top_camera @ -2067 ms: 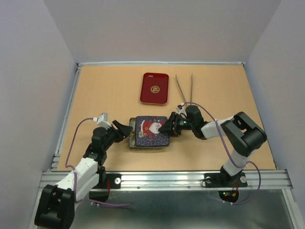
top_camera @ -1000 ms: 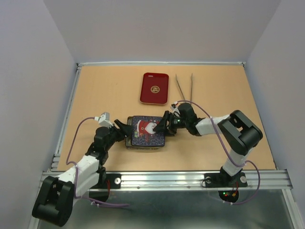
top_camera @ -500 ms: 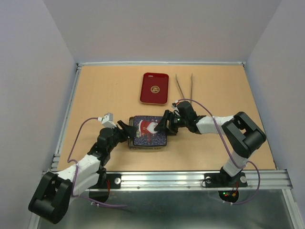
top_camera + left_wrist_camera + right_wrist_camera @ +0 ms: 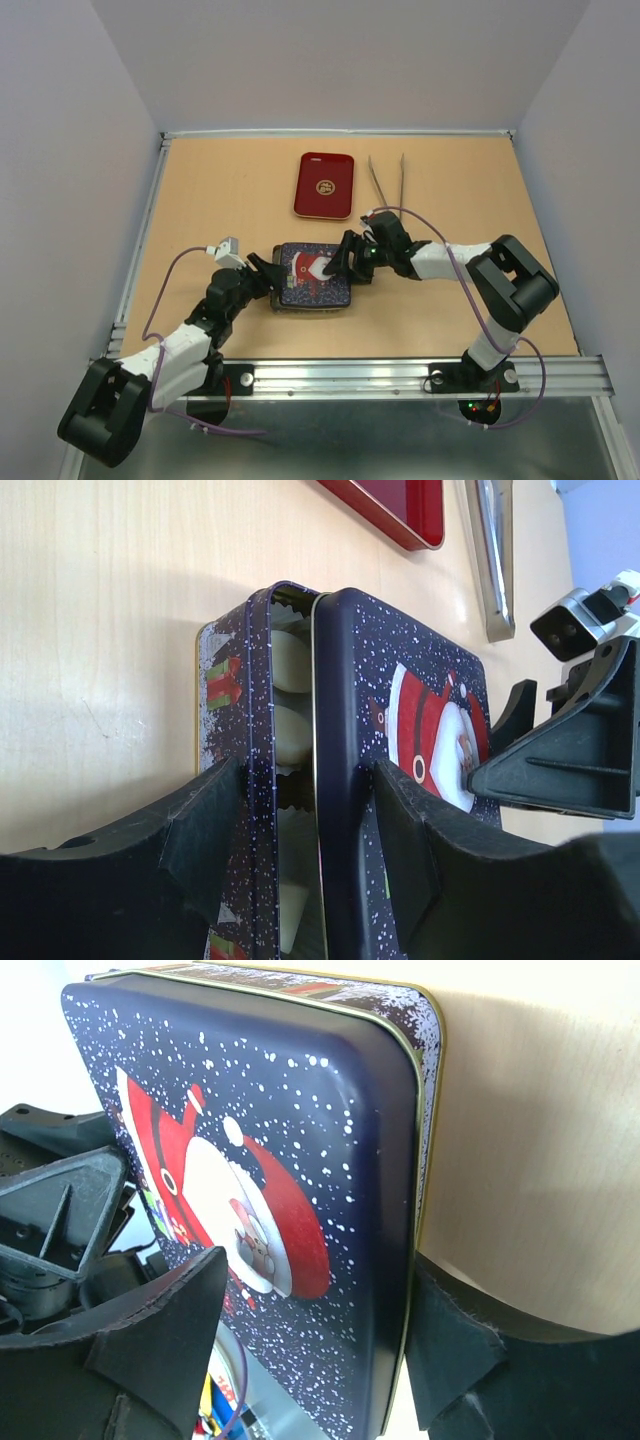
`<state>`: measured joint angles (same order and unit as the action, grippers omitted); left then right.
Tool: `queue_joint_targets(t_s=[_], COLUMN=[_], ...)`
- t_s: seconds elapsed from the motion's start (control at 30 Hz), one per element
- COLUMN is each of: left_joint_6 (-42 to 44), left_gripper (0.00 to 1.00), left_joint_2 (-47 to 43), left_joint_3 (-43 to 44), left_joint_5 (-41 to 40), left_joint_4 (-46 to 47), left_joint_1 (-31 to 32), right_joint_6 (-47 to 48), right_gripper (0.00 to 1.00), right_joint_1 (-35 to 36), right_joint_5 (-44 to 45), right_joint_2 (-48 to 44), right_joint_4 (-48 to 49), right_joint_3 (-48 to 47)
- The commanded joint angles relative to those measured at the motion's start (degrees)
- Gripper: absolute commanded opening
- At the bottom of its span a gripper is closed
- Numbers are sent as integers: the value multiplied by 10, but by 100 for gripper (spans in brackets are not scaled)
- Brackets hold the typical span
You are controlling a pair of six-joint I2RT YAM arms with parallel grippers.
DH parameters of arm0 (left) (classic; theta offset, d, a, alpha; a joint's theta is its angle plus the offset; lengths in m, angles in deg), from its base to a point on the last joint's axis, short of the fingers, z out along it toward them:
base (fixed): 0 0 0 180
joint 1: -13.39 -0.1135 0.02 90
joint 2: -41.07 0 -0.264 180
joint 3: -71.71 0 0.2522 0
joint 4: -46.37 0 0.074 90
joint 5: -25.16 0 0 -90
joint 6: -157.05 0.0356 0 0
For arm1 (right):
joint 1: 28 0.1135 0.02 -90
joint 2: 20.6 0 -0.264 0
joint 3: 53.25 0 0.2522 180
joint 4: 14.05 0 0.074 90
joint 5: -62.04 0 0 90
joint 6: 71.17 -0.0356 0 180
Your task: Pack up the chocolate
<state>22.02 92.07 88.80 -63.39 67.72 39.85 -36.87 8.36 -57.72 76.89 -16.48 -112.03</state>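
Since two seconds back: the tin (image 4: 232, 680) has stayed about in place, my left elbow has swung outward, and the right hand has crept over the lid.

Left hand (image 4: 308, 790): half closed, pads against the tin's wall and the lid (image 4: 400, 670) rim. Can't tell if it's squeezing.

Chocolate (image 4: 290, 660) sits inside, showing through the left gap.

Right hand (image 4: 315, 1300): wide, astride the lid's right end.

Step, I judge: seating the lid. Next: nudge it left and press square.

Red tray (image 4: 325, 185) and tweezers (image 4: 385, 185) lie well apart behind; the surface (image 4: 220, 190) is bare on both flanks.
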Motion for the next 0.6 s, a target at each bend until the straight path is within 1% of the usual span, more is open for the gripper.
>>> queue_joint_targets(t_s=[0.0, 0.23, 0.57], left_joint_6=[-20, -19, -29], left_gripper=[50, 42, 38], left_joint_2=[5, -6, -43], left_joint_3=[8, 8, -9], left_joint_5=[91, 90, 81], left_joint_4=[8, 8, 5], left_joint_1=[30, 36, 38], right_joint_6=[4, 10, 17], right_gripper=[72, 73, 73], right_joint_1=[28, 30, 31], right_joint_5=[-3, 11, 30], right_joint_2=[-20, -28, -45], right_joint_4=[25, 7, -14], right_joint_3=[-47, -58, -54])
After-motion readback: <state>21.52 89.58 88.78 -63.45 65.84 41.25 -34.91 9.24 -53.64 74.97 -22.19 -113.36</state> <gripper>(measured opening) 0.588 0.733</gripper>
